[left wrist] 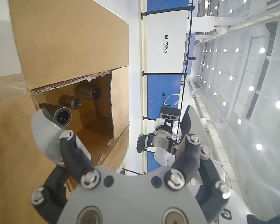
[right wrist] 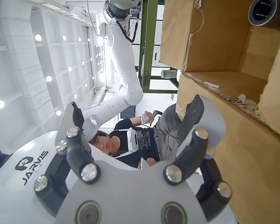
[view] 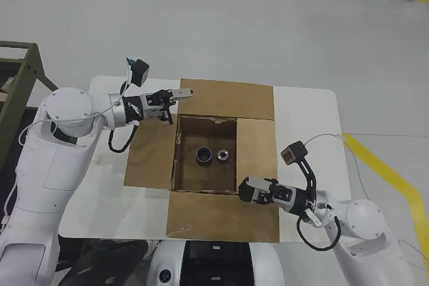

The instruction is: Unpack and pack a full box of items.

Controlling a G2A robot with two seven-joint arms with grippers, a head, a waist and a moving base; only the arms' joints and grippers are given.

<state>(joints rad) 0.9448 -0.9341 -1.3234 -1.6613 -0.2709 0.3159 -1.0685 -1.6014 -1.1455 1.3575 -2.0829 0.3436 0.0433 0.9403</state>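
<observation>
Cardboard box (view: 207, 179) flaps lie flat, exposing metal tubes (view: 204, 155); my left gripper (view: 177, 100) and right gripper (view: 243, 191) hover at opposite rims, fingers spread, empty, ready to pick.

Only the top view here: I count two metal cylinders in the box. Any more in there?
Observer: Yes. The left wrist view shows three cylinders inside the box.
Operator: Is the left arm holding anything?
Observer: No. Its wrist view shows the left pincer wide open and empty.
Operator: And the right?
Observer: The right pincer is open and empty too, just outside the box opening.
</observation>
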